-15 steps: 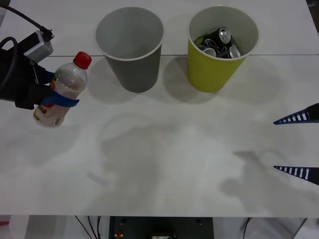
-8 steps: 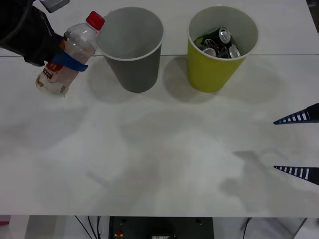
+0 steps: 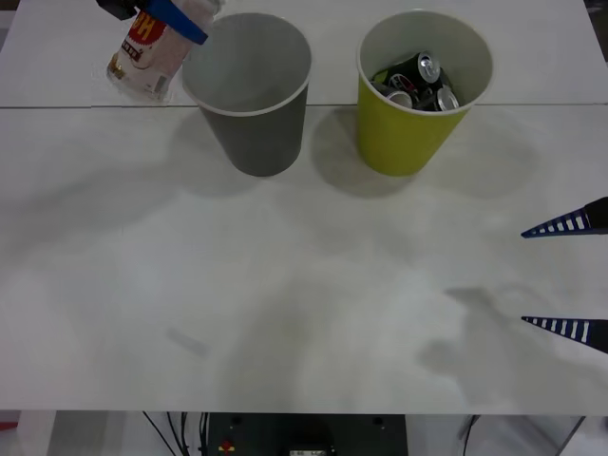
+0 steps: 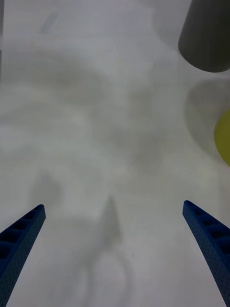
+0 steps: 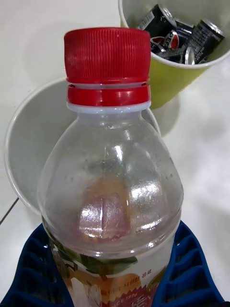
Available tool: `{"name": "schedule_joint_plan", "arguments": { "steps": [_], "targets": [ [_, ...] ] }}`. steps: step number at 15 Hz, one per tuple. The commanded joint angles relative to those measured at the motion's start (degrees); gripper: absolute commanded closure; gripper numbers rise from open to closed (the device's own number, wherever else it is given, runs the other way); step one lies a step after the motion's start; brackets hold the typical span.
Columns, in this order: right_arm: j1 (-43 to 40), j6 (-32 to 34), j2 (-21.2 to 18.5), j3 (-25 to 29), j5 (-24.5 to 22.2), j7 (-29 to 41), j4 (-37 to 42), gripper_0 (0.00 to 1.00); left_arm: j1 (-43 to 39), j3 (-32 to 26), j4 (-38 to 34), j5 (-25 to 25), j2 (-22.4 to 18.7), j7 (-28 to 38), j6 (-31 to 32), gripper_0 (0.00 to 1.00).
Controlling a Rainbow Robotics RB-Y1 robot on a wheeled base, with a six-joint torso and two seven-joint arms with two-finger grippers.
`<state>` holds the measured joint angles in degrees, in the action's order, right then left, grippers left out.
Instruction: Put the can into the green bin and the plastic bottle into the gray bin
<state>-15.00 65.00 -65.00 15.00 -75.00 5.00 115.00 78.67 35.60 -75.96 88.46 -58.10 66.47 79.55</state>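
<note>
Bottle (image 3: pixel 142 57), clamped in the left jaws (image 5: pixel 115 268), hangs tilted beside the gray bin (image 3: pixel 249 90), not over its mouth; early release risks a rim strike or tabletop (image 3: pixel 304 285) drop; right jaws (image 3: pixel 570 275) open, idle.

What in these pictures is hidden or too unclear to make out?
- Bottle: its cap is cut off by the front view's top edge.
- Left gripper: mostly beyond that edge.
- Cans: their count is unclear, piled in the green bin.
- Right gripper: arm beyond the edge.
</note>
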Motion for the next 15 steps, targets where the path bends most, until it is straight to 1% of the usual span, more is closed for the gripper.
{"name": "schedule_joint_plan", "arguments": {
  "steps": [1, 2, 4, 7, 9, 10, 11, 12, 13, 15],
  "targets": [
    [0.00, 0.00, 0.00, 0.00, 0.00, 0.00, 0.00, 0.00, 3.60, 0.00, 6.62, 2.59, 4.92, 0.07, -0.54, 0.99],
    [0.00, 0.00, 0.00, 0.00, 0.00, 0.00, 0.00, 0.00, 4.21, 0.00, 8.02, 4.08, 6.59, 0.07, -1.33, 0.99],
    [0.00, 0.00, 0.00, 0.00, 0.00, 0.00, 0.00, 0.00, 4.48, 0.00, 10.31, 5.14, 9.05, -0.02, -3.88, 0.99],
    [0.00, 0.00, 0.00, 0.00, 0.00, 0.00, 0.00, 0.00, 5.00, 0.00, 13.30, 6.55, 12.13, -0.02, -5.20, 0.99],
    [0.00, 0.00, 0.00, 0.00, 0.00, 0.00, 0.00, 0.00, 5.00, 0.00, 13.83, 7.07, 12.75, -0.02, -5.20, 0.99],
    [0.00, 0.00, 0.00, 0.00, 0.00, 0.00, 0.00, 0.00, 5.00, 0.00, 13.83, 7.16, 12.92, -0.02, -5.20, 0.96],
    [0.00, 0.00, 0.00, 0.00, 0.00, 0.00, 0.00, 0.00, 5.00, 0.00, 13.83, 7.34, 13.01, -0.02, -5.20, 0.82],
    [0.00, 0.00, 0.00, 0.00, 0.00, 0.00, 0.00, 0.00, 5.00, 0.00, 13.83, 7.34, 13.10, -1.08, -5.20, 0.05],
    [0.00, 0.00, 0.00, 0.00, 0.00, 0.00, 0.00, 0.00, 5.00, 0.00, 13.83, 7.25, 13.27, -1.95, -5.20, 0.00],
    [0.00, 0.00, 0.00, 0.00, 0.00, 0.00, 0.00, 0.00, 5.00, 0.00, 13.83, 7.07, 13.27, -1.87, -5.20, 0.00]
  ]
}}
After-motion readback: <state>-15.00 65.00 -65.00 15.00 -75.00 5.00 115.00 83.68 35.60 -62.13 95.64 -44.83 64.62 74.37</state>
